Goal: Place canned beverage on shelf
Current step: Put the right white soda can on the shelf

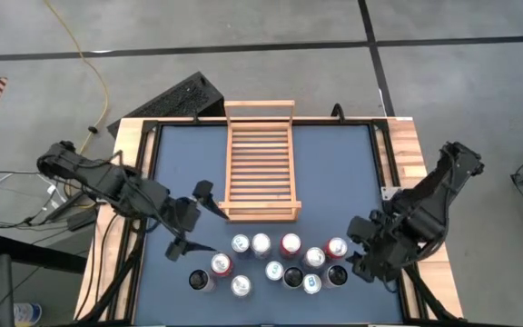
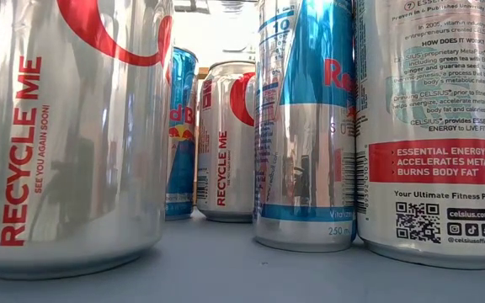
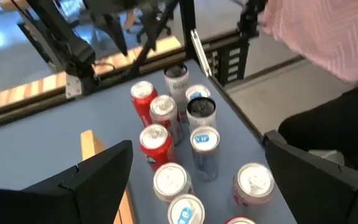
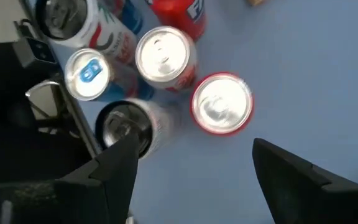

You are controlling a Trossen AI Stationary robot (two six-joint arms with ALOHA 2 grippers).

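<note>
— You asked where the shelf [image 1: 260, 162] is. It lies flat at the far middle of the blue worktop [image 1: 334, 182]: a light-wood rack of thin parallel slats with a raised rail at each short end. Nothing stands on it.

— And the cans?

— You have a cluster of upright cans [image 1: 275, 263] on the near side of the worktop, just in front of the shelf's near rail. Some are red-topped, some silver, some blue-tabbed, a couple dark. The nearest to the shelf are a silver-topped pair [image 1: 251, 243] and a red can [image 1: 291, 243] beside them. A red-rimmed can [image 4: 222, 104] stands slightly apart at the right edge of the group.
</note>
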